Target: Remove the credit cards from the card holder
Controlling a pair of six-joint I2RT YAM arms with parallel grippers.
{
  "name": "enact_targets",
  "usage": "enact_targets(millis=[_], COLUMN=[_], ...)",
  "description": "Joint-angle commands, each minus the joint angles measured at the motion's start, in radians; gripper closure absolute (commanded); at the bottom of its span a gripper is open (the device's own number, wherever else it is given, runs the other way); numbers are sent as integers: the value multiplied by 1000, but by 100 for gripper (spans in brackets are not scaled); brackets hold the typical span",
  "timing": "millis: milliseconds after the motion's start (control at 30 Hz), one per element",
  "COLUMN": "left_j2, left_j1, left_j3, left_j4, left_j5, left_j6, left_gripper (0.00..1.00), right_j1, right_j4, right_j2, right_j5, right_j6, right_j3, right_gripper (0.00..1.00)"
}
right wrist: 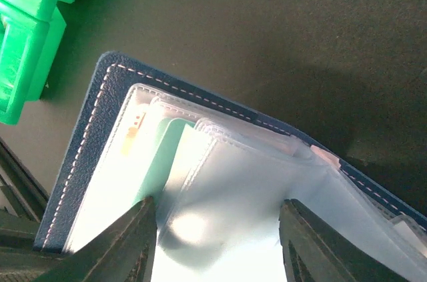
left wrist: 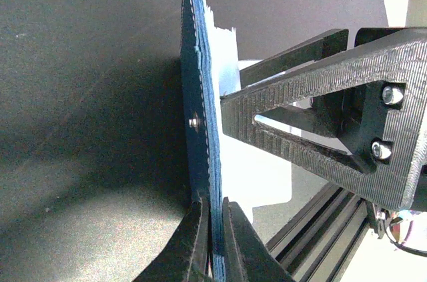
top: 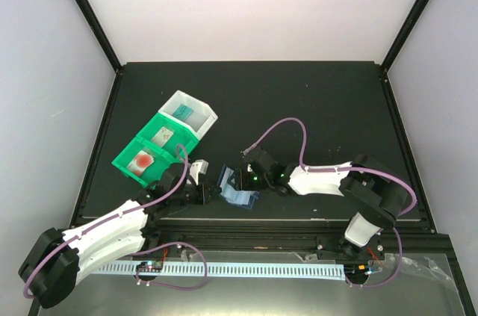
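The navy card holder [top: 240, 195] lies open near the table's front edge between my two grippers. My left gripper [left wrist: 213, 229] is shut on its blue cover edge [left wrist: 198, 95], which stands edge-on in the left wrist view. My right gripper [right wrist: 219, 242] is open, its fingers [right wrist: 130, 245] on either side of the clear pocket sleeves [right wrist: 247, 182] of the holder [right wrist: 100, 109]. A pale green card [right wrist: 160, 155] and a pale card with an orange mark [right wrist: 127, 142] sit in the pockets. In the top view the left gripper [top: 215, 191] and right gripper [top: 243, 179] meet at the holder.
Green bins [top: 128, 152] and a white bin [top: 202, 110] stand to the left behind the holder. One green bin holds a red-orange card [top: 142, 160]; the others hold pale cards. A green bin corner [right wrist: 30, 42] shows in the right wrist view. A metal rail [top: 299, 219] runs along the front.
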Motion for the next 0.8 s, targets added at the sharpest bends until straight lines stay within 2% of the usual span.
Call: enact_targets(millis=[0,367,533,700,767], left_j2=[-20,-28,-42,-60,-63], left_j1=[-6,-7,-7,-7,-8], left_j3=[4,1,1,-1,0], left_j4=[32,37,24,13,13], left_j5=[-1,-1,0,-4,-4], left_j6=[4,-6,-5,-9,-10], left_gripper=[98,98,99,98,98], right_j1=[4,4,4,4,5], right_j4=[8,-74,-106,-191,-203], right_j2=[-18,-83,-133,-222,-274], right_j5=[36,133,173,211,202], right_j6=[-16,-24,-40,-51,-51], right_j3=[-12,-64,-91,-89,-88], right_gripper=[49,54,59,59,56])
